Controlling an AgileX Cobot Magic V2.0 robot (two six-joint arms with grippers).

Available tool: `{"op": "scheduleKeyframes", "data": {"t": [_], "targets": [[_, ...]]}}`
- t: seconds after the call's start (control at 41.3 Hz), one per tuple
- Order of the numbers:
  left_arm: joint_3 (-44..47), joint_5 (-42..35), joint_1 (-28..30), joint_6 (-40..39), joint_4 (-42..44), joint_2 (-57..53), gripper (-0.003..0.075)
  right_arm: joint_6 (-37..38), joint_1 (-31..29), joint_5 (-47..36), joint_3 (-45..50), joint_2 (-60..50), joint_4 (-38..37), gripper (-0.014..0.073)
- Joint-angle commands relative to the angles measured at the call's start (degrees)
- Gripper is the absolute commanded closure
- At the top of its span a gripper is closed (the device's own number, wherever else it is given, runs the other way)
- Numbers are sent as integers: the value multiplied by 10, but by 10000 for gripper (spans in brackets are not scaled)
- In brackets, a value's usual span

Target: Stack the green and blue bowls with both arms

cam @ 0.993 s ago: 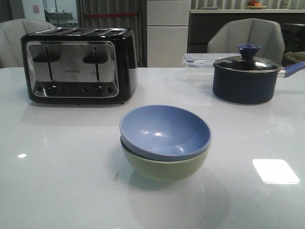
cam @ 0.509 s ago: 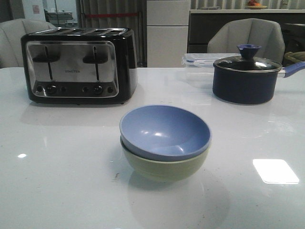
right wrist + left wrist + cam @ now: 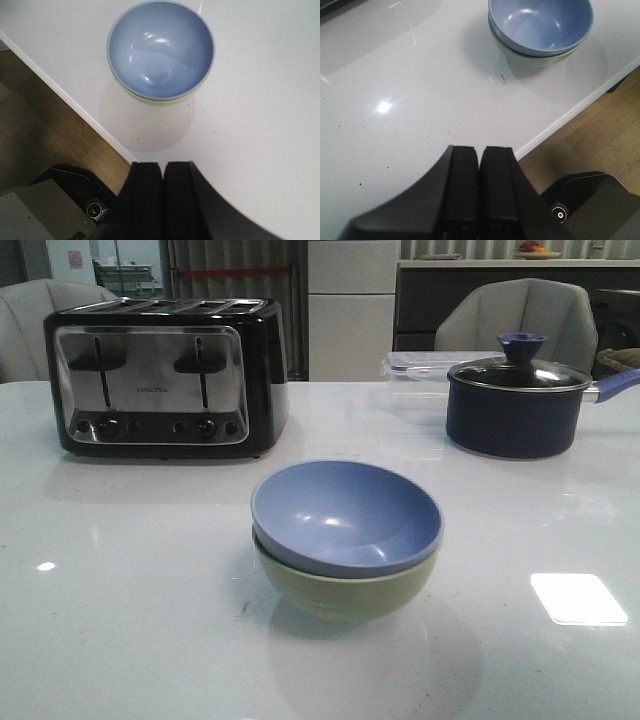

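Observation:
The blue bowl (image 3: 345, 512) sits nested inside the green bowl (image 3: 345, 592) near the middle front of the white table. The stack also shows in the left wrist view, blue bowl (image 3: 540, 22) over green bowl (image 3: 532, 55), and in the right wrist view, blue bowl (image 3: 161, 47) with a thin green rim (image 3: 160, 101) under it. My left gripper (image 3: 478, 150) is shut and empty, held back over the table's front edge. My right gripper (image 3: 162, 165) is shut and empty, also back from the bowls. Neither arm shows in the front view.
A black-and-chrome toaster (image 3: 165, 375) stands at the back left. A dark navy lidded saucepan (image 3: 517, 400) stands at the back right, with a clear lidded box (image 3: 425, 365) behind it. The table's front edge (image 3: 570, 112) drops to wooden floor.

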Motion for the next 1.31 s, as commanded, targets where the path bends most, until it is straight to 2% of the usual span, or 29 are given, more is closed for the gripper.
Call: {"op": "scheduleKeyframes", "data": {"t": [0.0, 0.121, 0.291, 0.484, 0.654, 0.92, 1.284], "targets": [[-16, -36, -4, -2, -2, -2, 627, -2, 2, -29, -15, -4, -2, 538], [-15, -45, 5, -2, -4, -34, 627, -2, 2, -30, -15, -4, -2, 538], [12, -95, 96, -2, 0, -124, 627, -2, 2, -31, -15, -4, -2, 538], [155, -258, 195, -2, 0, -266, 627, -2, 2, -31, -15, -4, -2, 538], [297, -383, 255, -3, -7, -378, 627, -2, 2, -31, -15, -4, -2, 538], [405, -493, 274, -3, -7, -459, 627, -2, 2, -31, -15, -4, -2, 538], [405, -494, 278, -3, -7, -457, 627, -2, 2, -32, -15, -4, -2, 538]]}}
